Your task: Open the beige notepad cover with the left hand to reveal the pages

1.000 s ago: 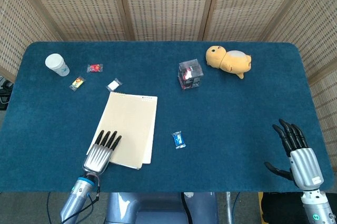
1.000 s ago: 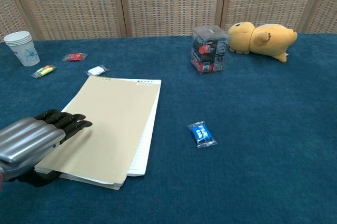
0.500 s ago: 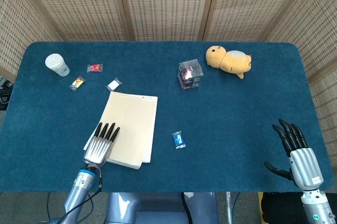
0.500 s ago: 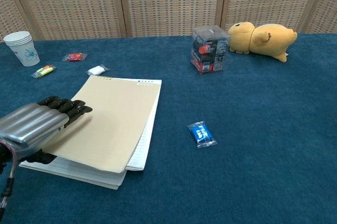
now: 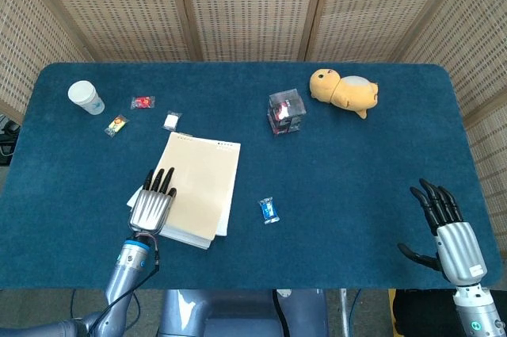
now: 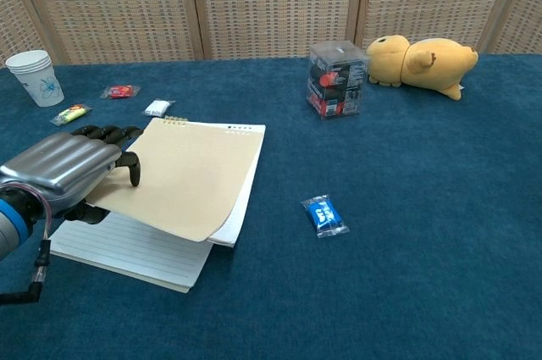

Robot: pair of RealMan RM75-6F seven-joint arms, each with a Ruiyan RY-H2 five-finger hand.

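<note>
The beige notepad cover [image 5: 200,185] [image 6: 190,175] is raised along its near left edge, still bound at the far spiral edge. Lined white pages [image 6: 127,246] [image 5: 187,235] show beneath it. My left hand [image 5: 153,204] [image 6: 61,172] grips that left edge of the cover, fingers lying over the top and the thumb under it. My right hand [image 5: 445,232] hovers at the table's near right corner, fingers spread and holding nothing; only the head view shows it.
A paper cup [image 6: 32,76] and small wrapped candies [image 6: 120,91] lie at the far left, one white packet [image 6: 157,108] just beyond the notepad. A blue candy [image 6: 325,215] lies right of the pad. A clear box [image 6: 337,79] and a yellow plush [image 6: 423,59] stand at the back.
My left hand has risen and moved away from me with the cover's left edge, so the cover went from flat to raised and the lined pages now show.
</note>
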